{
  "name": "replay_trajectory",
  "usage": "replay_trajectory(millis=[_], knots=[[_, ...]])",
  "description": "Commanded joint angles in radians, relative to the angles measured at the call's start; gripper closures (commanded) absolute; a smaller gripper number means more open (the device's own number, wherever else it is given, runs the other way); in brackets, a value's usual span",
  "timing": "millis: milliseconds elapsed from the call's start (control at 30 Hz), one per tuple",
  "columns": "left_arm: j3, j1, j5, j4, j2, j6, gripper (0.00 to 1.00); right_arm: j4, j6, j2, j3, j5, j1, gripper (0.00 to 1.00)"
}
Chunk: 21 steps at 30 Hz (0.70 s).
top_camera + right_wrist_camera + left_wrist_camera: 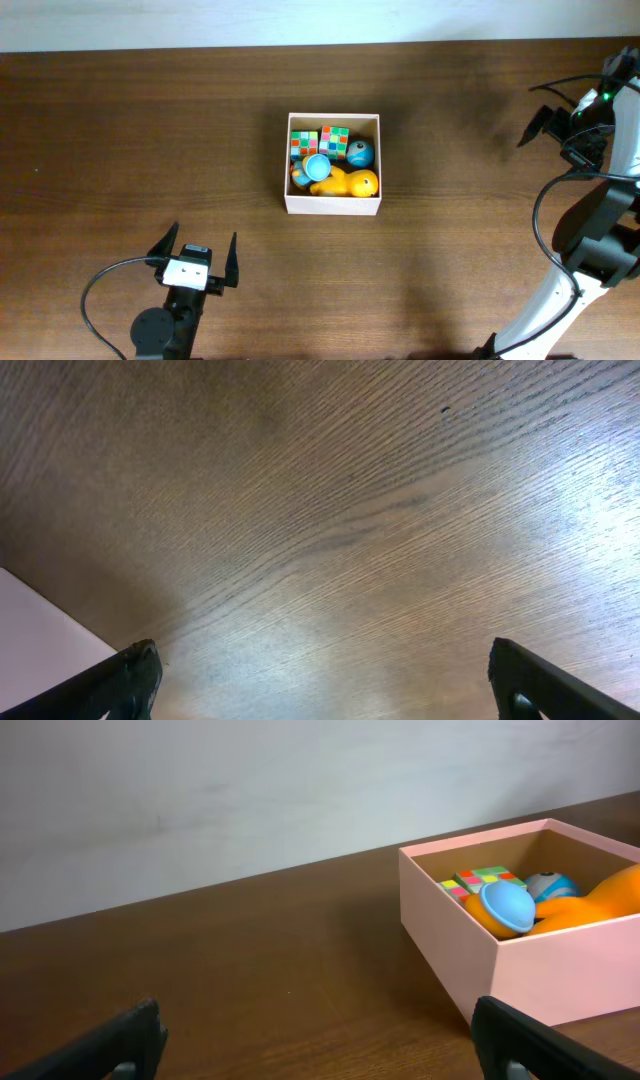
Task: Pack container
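Observation:
The container (332, 206) is a square shallow box with pale walls in the middle of the table. It holds two colourful puzzle cubes (334, 139), a blue ball (360, 154), a light blue cap (317, 166) and a yellow-orange duck (348, 183). In the left wrist view the container (440, 920) is at the right, with the toys inside. My left gripper (197, 246) is open and empty, near the front edge, left of and in front of the container. My right gripper (548, 121) is open and empty, far to the right of the container.
The brown wooden table (150, 150) fills the view. A pale wall strip (200, 20) runs along its far edge. In the right wrist view a pale surface (40, 635) shows at the lower left. Cables hang by both arms.

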Motion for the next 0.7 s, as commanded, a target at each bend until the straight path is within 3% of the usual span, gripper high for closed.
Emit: replay_trajectory(millis=[0, 667], knots=[[-0.01, 0.005, -0.011, 0.006, -0.011, 0.016, 0.01, 0.0, 0.006, 0.005, 0.002, -0.012, 0.003, 0.01], [-0.01, 0.005, -0.011, 0.006, -0.011, 0.016, 0.01, 0.0, 0.005, 0.016, 0.002, -0.012, 0.042, 0.01]])
